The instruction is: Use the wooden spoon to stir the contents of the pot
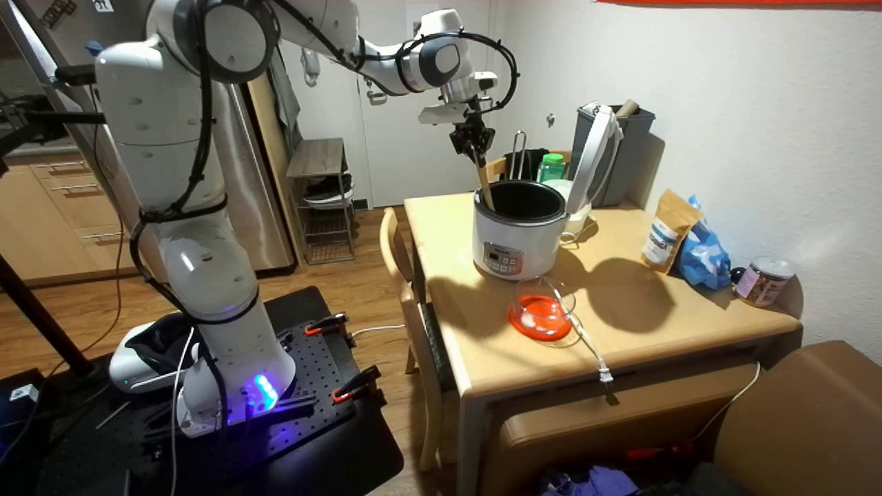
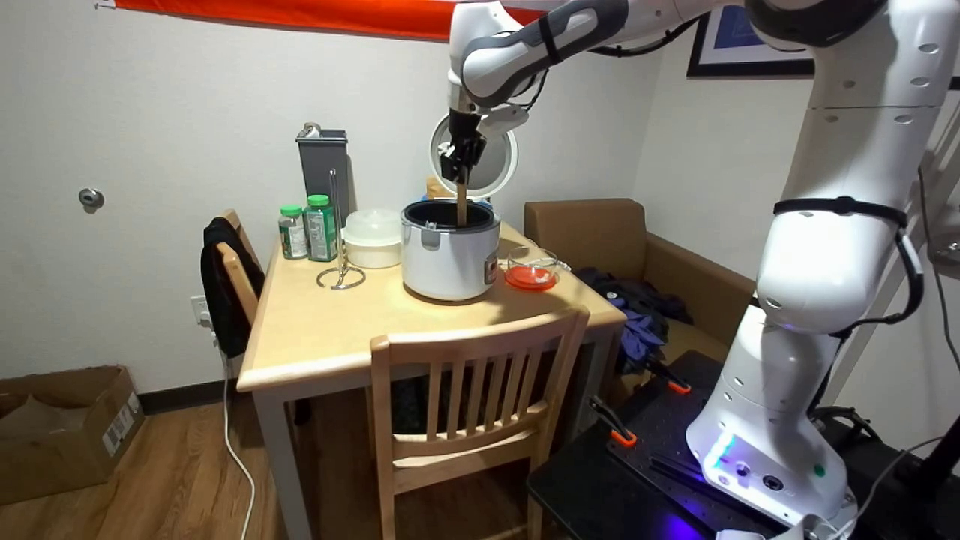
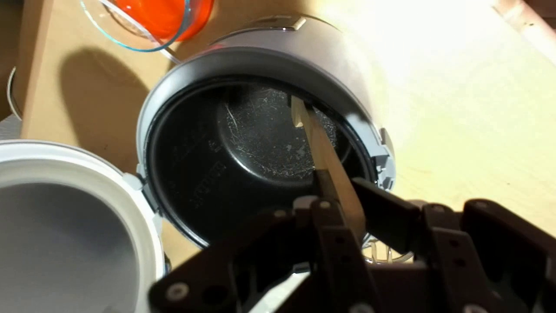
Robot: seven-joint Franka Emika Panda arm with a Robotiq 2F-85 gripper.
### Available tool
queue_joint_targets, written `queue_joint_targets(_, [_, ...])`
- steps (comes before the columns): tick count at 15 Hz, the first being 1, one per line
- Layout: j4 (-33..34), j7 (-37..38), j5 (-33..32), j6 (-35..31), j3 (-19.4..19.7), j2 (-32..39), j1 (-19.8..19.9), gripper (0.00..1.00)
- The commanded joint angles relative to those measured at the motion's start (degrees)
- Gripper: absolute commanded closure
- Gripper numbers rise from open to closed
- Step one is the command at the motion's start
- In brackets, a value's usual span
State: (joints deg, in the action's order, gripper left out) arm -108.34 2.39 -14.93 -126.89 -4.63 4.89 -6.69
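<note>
The white pot (image 1: 534,251) stands on the table with its lid up; it also shows in an exterior view (image 2: 442,262) and in the wrist view (image 3: 260,61). Its inside is black, with pale flecks or scratches on the bottom. The wooden spoon (image 1: 486,186) stands steep inside the pot near the rim, its lower end down in the pot; it shows too in an exterior view (image 2: 462,202) and the wrist view (image 3: 323,148). My gripper (image 3: 339,178) is shut on the spoon's upper part, above the rim, in both exterior views (image 1: 475,155) (image 2: 459,174).
The raised lid (image 3: 65,248) stands beside the pot opening. A glass bowl on a red lid (image 1: 541,324) and a white cord (image 1: 589,341) lie in front. A metal stand (image 2: 339,279), green-capped bottles (image 2: 320,231) and a pale container (image 2: 373,247) stand nearby. A chair (image 2: 480,345) adjoins the table.
</note>
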Motion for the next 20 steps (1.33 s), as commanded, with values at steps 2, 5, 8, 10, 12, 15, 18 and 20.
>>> queue_joint_targets(2, [3.0,-1.3,2.5,-0.3,-0.9,4.1,-0.2,0.96])
queue_joint_targets(5, [5.0,-1.0,2.4,-0.3,-1.0,5.9,-0.4,0.96])
queue_joint_targets(8, [6.8,-1.0,2.3,0.0,-1.0,7.1,-0.6,0.96])
queue_joint_targets(10, [7.9,-1.2,2.6,0.3,-1.1,7.9,-0.7,0.96])
queue_joint_targets(12, [9.0,-1.5,2.8,0.7,-1.2,8.6,-0.9,0.96])
queue_joint_targets(15, [10.5,-2.0,3.1,1.7,-1.4,9.6,-1.2,0.96])
queue_joint_targets(18, [11.9,-2.9,3.2,3.1,-1.5,10.5,-1.5,0.92])
queue_joint_targets(20, [12.7,-3.0,3.1,3.8,-1.6,11.0,-1.7,0.9])
